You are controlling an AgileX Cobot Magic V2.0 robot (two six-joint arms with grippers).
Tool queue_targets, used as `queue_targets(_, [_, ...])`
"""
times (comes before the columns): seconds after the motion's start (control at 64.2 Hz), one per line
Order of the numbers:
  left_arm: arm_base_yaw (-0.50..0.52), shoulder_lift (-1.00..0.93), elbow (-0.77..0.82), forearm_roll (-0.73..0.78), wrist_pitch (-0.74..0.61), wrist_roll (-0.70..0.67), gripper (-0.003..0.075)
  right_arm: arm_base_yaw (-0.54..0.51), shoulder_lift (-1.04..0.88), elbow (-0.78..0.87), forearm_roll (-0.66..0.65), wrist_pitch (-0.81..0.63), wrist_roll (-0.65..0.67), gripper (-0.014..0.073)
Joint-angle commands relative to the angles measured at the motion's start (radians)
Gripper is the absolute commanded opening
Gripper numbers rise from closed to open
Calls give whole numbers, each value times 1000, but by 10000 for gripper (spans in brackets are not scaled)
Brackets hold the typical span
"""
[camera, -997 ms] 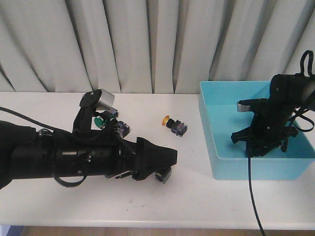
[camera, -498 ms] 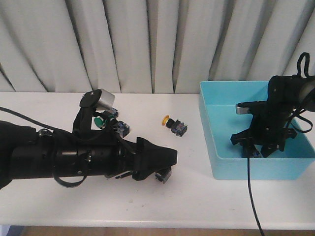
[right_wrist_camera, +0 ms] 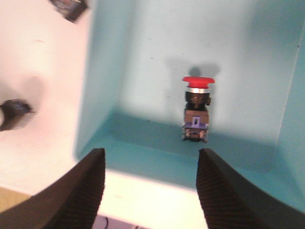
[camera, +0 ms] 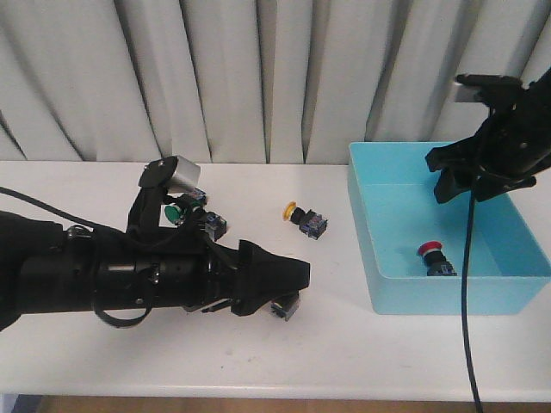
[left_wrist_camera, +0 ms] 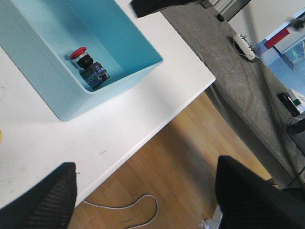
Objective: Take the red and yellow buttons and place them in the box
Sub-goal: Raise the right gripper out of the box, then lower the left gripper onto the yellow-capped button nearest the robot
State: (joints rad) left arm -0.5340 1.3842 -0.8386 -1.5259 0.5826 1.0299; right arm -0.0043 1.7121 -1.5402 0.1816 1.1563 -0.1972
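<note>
A red button (camera: pixel 433 255) lies on the floor of the turquoise box (camera: pixel 362 225) near its front wall. It also shows in the left wrist view (left_wrist_camera: pixel 88 64) and the right wrist view (right_wrist_camera: pixel 198 107). My right gripper (camera: pixel 463 186) hangs open and empty above the box, with its fingers (right_wrist_camera: pixel 81 191) wide apart. A yellow button (camera: pixel 303 218) lies on its side on the white table, left of the box. My left gripper (camera: pixel 287 292) is held well above the table in front of the yellow button, open and empty (left_wrist_camera: pixel 143 200).
Green-capped switches (camera: pixel 176 211) lie at the back left, behind my left arm. A small grey switch body (camera: pixel 284 308) sits under the tip of my left gripper. The table's front edge (left_wrist_camera: pixel 143 138) is close. A curtain hangs behind the table.
My right gripper has risen out of the box, and the red button it let go of lies on the box floor. The left arm has not moved.
</note>
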Motion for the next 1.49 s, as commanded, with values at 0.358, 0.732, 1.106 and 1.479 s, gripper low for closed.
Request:
queue_targets(0.358, [2,-35,-23,-42,15,1,575,-2,-611,593,-39,-313,-37,391])
queue_targets(0.732, [2,-35,-23,-12,-30,3,575,-2,-854,856,-23,-415,-37,391])
queue_targets(1.106, [2,-7,-118,542,-151,-59,575,-2,-894,858,-19,-396,-34,391])
queue_targets(1.479, [-71,214,-364,1032,-116,-259,573,-2,-894,858,-19,-396,-34,391])
